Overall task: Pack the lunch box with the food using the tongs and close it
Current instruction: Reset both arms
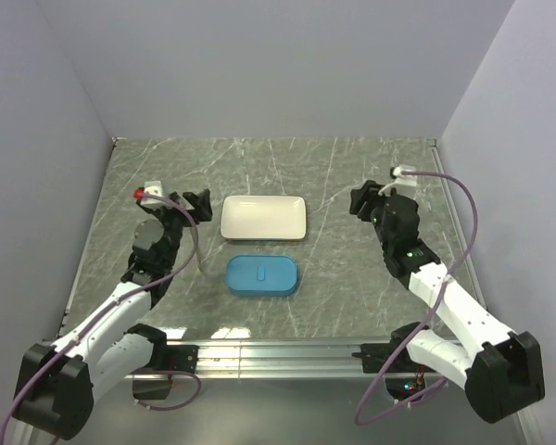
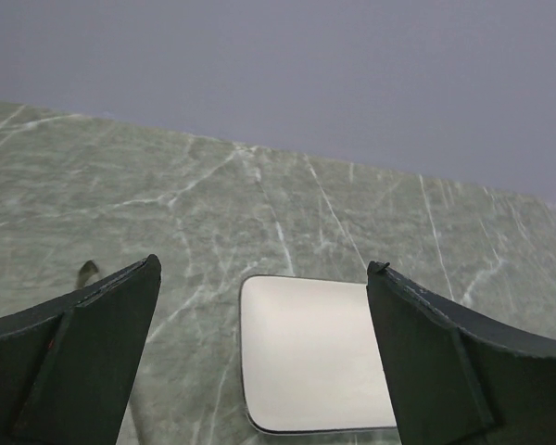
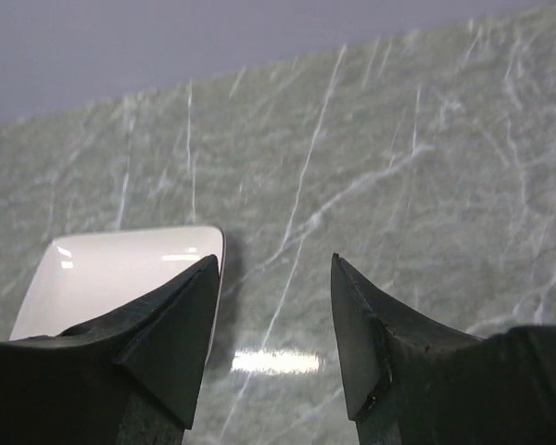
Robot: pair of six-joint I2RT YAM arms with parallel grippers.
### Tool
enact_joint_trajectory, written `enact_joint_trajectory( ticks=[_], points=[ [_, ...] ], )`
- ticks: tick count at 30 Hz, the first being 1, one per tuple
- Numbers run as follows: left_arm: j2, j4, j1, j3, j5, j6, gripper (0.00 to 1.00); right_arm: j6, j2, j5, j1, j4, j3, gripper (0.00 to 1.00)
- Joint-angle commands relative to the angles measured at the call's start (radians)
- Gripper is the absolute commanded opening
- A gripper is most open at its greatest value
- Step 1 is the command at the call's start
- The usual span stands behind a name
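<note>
The blue lunch box (image 1: 262, 276) sits at the table's near middle with its lid on, centre tab up. No food shows anywhere; it is out of view. A thin grey strip (image 1: 200, 257) on the table beside my left arm may be the tongs; I cannot tell for sure. My left gripper (image 1: 199, 203) (image 2: 264, 264) hangs wide open to the left of the white plate, holding nothing. To the right of the plate my right gripper (image 1: 360, 199) (image 3: 274, 260) is open too, with only bare table between its fingers.
A bare white rectangular plate (image 1: 263, 219) (image 2: 306, 352) (image 3: 120, 269) lies just behind the lunch box. Grey walls close the table at the back and both sides. A metal rail (image 1: 278, 354) runs along the near edge.
</note>
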Motion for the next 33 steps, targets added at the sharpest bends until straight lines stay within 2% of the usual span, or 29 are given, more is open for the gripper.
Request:
enact_joint_trajectory(
  ticks=[1,7,33],
  points=[
    [-0.038,-0.045,0.084,0.018,-0.022,-0.086,1.0,-0.027,-0.093,0.0,-0.047,0.209,-0.065,0.59],
    [-0.068,-0.102,0.162,0.049,-0.039,-0.118,1.0,-0.021,-0.191,0.0,-0.079,0.245,-0.122,0.6],
    [-0.046,-0.126,0.162,0.08,-0.052,-0.083,0.99,-0.03,-0.133,-0.023,-0.082,0.222,-0.102,0.6]
  ],
)
